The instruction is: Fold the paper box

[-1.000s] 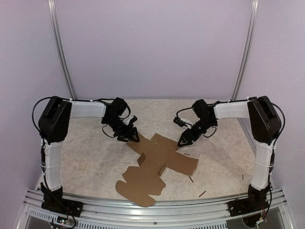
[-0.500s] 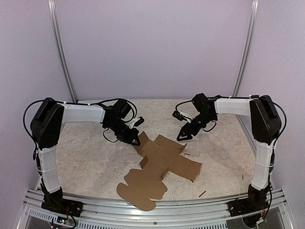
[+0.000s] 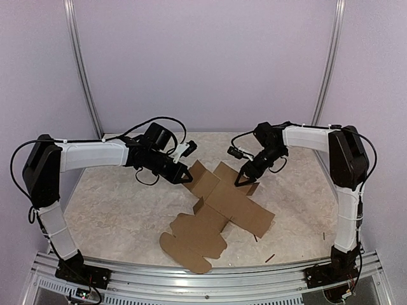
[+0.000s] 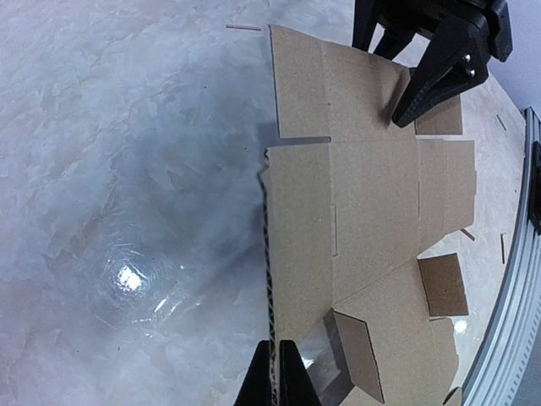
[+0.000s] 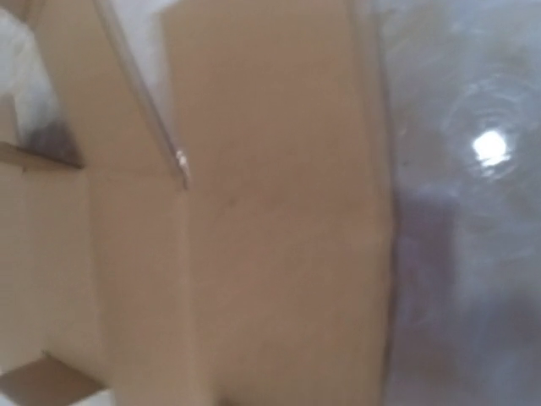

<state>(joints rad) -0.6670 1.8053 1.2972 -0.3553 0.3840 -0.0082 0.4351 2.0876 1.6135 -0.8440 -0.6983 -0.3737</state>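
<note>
Paper box [image 3: 219, 213], a flat die-cut sheet, lies mid-surface [image 3: 114, 203] between both arms.
Left fingers [image 4: 292, 381] are clamped tight on the sheet's far-left edge, which is raised off the surface. Right fingers [image 4: 427, 80] are partly spread, tips at the far flap, clasping nothing.

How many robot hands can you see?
2. The left hand is on the left, pinching an edge of the paper box. The right hand is on the right, open at the box's far flap; whether it touches is unclear. None seem hidden.
</note>
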